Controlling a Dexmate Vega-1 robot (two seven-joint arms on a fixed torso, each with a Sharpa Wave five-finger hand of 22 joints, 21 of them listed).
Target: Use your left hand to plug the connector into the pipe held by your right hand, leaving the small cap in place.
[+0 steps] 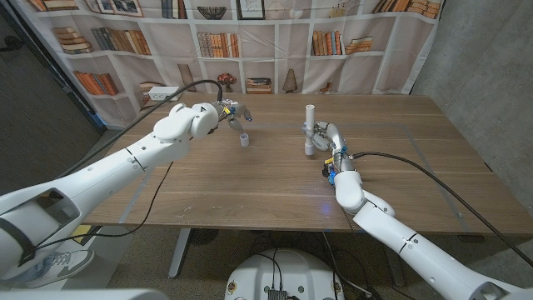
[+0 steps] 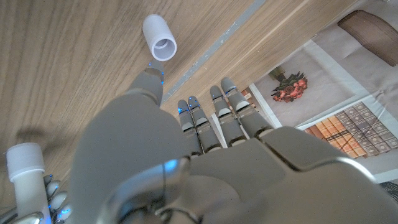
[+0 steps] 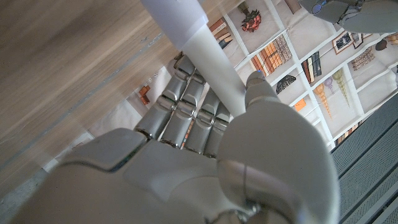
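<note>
Your right robot hand (image 1: 331,142) grips the white pipe (image 1: 309,127), fingers and thumb wrapped round its lower half. The pipe stands upright on the bench (image 1: 400,179), and its top rises clear above the hand. In the right wrist view the fingers (image 3: 186,115) close on one side of the pipe (image 3: 205,53) and the thumb presses the other.

Your left robot hand (image 1: 226,112) hovers to the pipe's left, well apart from it, holding nothing. In the left wrist view its fingers (image 2: 217,118) reach out side by side, only a little spread.

The connector (image 1: 245,140), a short white tube, stands on the bench just beside the left hand, between it and the pipe. In the left wrist view the connector (image 2: 159,37) shows its open end just past the thumb tip, not touching it.
</note>
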